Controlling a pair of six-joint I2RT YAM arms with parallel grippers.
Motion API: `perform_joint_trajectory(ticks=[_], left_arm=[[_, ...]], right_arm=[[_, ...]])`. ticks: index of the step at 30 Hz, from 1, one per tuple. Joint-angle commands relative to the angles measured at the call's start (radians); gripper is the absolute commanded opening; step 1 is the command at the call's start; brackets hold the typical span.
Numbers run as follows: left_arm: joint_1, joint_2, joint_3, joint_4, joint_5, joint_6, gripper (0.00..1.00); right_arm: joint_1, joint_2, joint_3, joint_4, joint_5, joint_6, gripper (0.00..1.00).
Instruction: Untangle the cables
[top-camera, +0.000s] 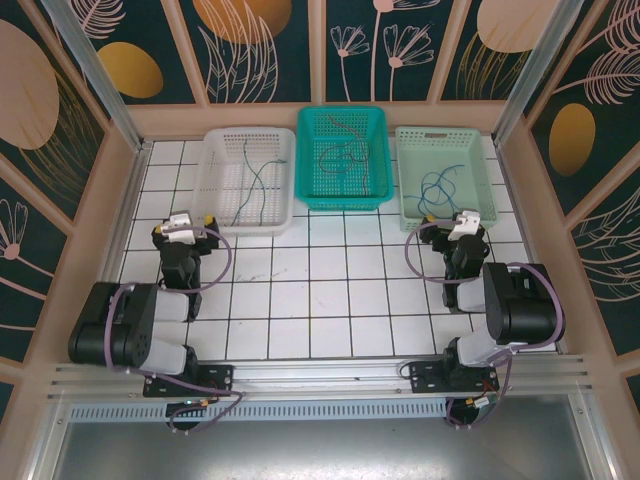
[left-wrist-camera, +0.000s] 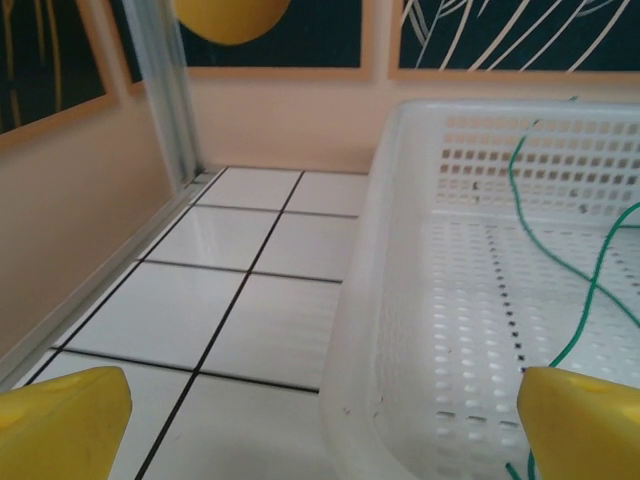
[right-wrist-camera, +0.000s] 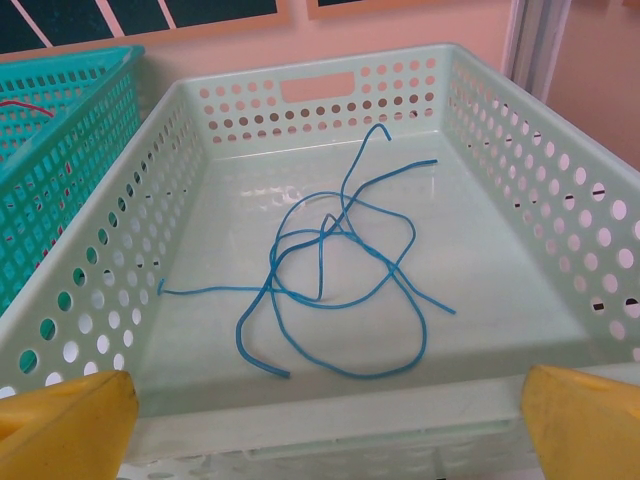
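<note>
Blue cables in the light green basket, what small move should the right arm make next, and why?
Probably ease the right gripper forward and down toward the nearest loose end. Its jaws stand open at the near rim of the light green basket, and the blue cables lie looped over one another.

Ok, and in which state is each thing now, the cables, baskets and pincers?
Left pincer: open, empty.
Right pincer: open, empty.
Green cables: loose in the white basket, crossing.
Blue cables: tangled in the pale green basket.
Mixed cables: looped together in the teal basket.
</note>
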Motion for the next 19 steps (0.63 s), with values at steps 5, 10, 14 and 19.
perform_joint_trajectory(ticks=[5,10,14,19], left_arm=[[0.031,0.045,0.038,0.026,0.038,-0.041,0.99],[0.03,0.041,0.032,0.031,0.039,-0.039,0.99],[0.03,0.043,0.033,0.032,0.039,-0.039,0.99],[0.031,0.043,0.033,0.033,0.039,-0.04,0.99]], right_arm=[[-0.003,0.01,0.009,0.053,-0.007,0.011,0.99],[-0.004,0.01,0.009,0.052,-0.006,0.011,0.99],[-0.004,0.011,0.011,0.05,-0.007,0.011,0.99],[-0.004,0.01,0.01,0.051,-0.007,0.011,0.99]])
